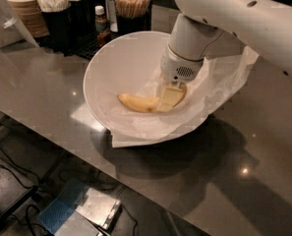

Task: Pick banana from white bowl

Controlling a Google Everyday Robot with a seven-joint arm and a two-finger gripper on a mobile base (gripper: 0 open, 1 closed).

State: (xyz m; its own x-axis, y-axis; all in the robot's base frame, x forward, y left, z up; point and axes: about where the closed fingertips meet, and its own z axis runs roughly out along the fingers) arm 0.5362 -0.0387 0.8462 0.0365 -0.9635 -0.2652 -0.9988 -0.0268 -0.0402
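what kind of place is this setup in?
Probably a cafe or office break-area counter: a holder of wooden stir sticks, stacked cups and a small bottle line the back of the grey counter. The claw is down in the white bowl at the banana.

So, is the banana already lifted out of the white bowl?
No, the banana lies on the paper inside the white bowl, with the gripper down at one end.

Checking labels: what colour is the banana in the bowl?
The banana is yellow, clearest in the camera view; the end effector is at one end.
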